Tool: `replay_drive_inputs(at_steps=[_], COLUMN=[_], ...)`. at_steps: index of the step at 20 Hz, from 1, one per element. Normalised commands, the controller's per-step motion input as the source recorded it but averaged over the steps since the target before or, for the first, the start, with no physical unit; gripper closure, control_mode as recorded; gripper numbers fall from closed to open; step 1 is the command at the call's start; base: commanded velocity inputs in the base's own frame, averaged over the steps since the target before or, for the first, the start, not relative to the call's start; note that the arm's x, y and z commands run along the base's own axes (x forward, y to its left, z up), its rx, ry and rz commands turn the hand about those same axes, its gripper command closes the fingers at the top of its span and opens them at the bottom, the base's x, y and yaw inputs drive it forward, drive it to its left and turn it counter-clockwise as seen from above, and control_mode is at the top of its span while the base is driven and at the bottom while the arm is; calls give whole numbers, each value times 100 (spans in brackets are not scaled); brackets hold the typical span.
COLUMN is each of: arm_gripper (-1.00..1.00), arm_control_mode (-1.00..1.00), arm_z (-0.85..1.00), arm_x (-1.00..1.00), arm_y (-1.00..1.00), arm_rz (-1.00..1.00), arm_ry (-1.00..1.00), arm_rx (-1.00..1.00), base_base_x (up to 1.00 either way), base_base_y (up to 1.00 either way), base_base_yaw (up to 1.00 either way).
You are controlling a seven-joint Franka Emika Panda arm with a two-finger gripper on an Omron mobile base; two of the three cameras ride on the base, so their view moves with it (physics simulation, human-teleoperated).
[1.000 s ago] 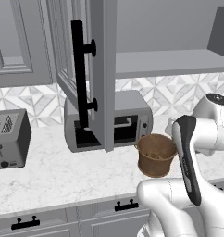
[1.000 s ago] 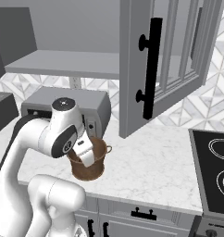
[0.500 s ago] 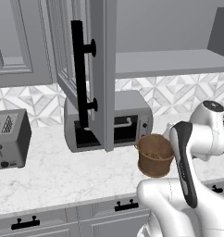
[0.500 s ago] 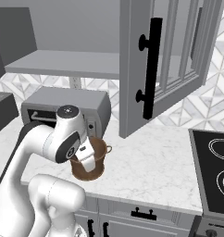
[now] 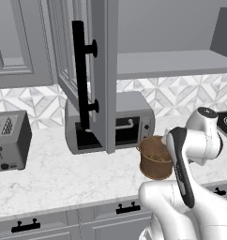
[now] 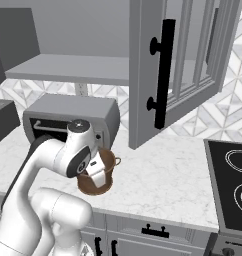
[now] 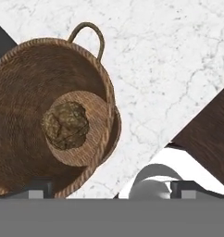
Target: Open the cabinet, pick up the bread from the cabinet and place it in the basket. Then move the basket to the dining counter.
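The bread (image 7: 65, 125) is lying on the round bottom of the basket (image 7: 21, 78), roughly at its middle, as seen from the hand view looking down into it. The basket (image 5: 155, 158) is standing upright on the white marble counter (image 5: 59, 180) that is backed by patterned tiles (image 5: 181, 96), just in front of the right end of a grey toaster oven (image 5: 129, 117). One small looped handle (image 7: 90, 36) is sticking out from the basket's rim.

The gripper (image 7: 111, 190) is being held above the basket's rim, with its two dark fingertips (image 7: 40, 187) spread wide apart and nothing pinched between them; one tip is over the basket's edge and the other is over a white rounded object. In the right base view the hand is being seen right over the basket (image 6: 98, 172), partly covering it.

The cabinet (image 5: 94, 70) on the wall is standing open, its panelled door swung out toward the camera so that the long black bar handle (image 5: 80, 79) is facing forward. The grey shelf (image 5: 171, 63) inside is being shown behind the door. In the right base view the same door (image 6: 168, 70) is hanging open over the counter (image 6: 163, 175).

A grey toaster (image 5: 10, 140) is sitting at the left of the counter, well apart from the basket. A black stovetop (image 6: 230, 180) is being seen at the right, and lower drawers with short black pulls (image 5: 127, 208) are running below the counter edge.
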Motion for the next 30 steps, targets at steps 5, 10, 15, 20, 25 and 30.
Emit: replay_drive_inputs(at_steps=[5, 10, 15, 20, 25, 30], arm_gripper=[-100, -100, -100, -100, 100, 100], arm_control_mode=[-100, -100, -100, -100, -100, -100], arm_z=[-35, -40, -36, -43, -52, -51], arm_x=[20, 25, 20, 19, -2, -30], arm_y=[-2, 0, 0, 0, 9, 40], arm_rz=[0, 0, 0, 0, 0, 0], arm_ry=[2, 2, 0, 4, 0, 1], arm_rx=[0, 0, 1, 1, 0, -8], base_base_x=[0, 0, 0, 0, 0, 0], base_base_y=[0, 0, 0, 0, 0, 0], base_base_yaw=[0, 0, 0, 0, 0, 0])
